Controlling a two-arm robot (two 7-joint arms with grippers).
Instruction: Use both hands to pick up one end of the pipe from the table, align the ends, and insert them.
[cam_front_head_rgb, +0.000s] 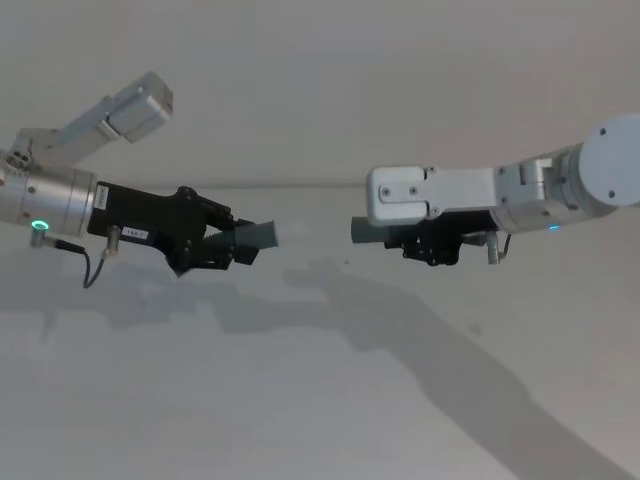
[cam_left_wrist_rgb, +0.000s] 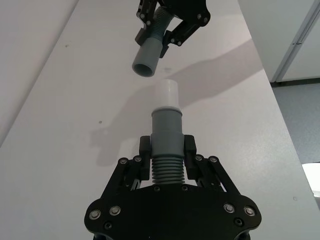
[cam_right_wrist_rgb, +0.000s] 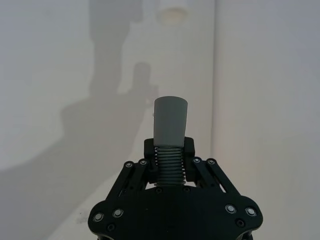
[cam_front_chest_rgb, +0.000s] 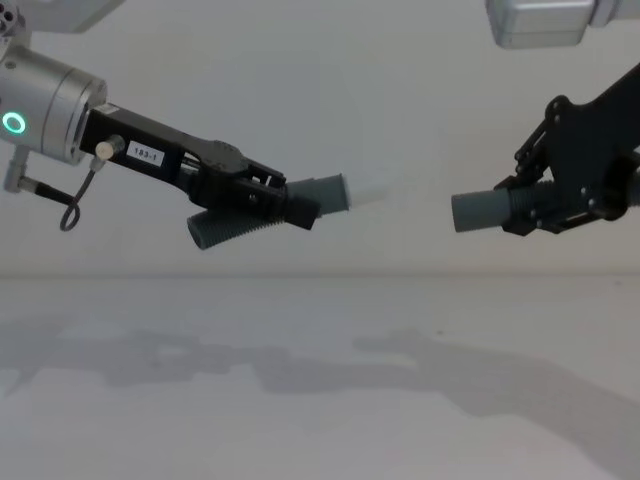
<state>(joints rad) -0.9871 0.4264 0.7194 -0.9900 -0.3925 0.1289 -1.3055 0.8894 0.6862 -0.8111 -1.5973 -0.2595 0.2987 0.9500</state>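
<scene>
Both pipe pieces hang in the air above the table (cam_front_head_rgb: 300, 400), facing each other end to end. My left gripper (cam_front_head_rgb: 235, 245) is shut on the smooth collar of one pipe piece (cam_front_chest_rgb: 325, 195), and that piece's whitish tip (cam_left_wrist_rgb: 167, 92) points toward the other arm. On the opposite side, my right gripper (cam_front_head_rgb: 425, 245) is shut on the ribbed part of the second pipe piece (cam_right_wrist_rgb: 171, 127). Its open grey cuff (cam_left_wrist_rgb: 146, 62) faces the whitish tip. A short gap separates the two ends, and in the left wrist view the cuff sits slightly off the tip's line.
The white table (cam_front_chest_rgb: 300, 400) below carries only the arms' shadows. A thin black cable (cam_front_chest_rgb: 75, 205) loops under the left wrist. A white wall stands behind the table.
</scene>
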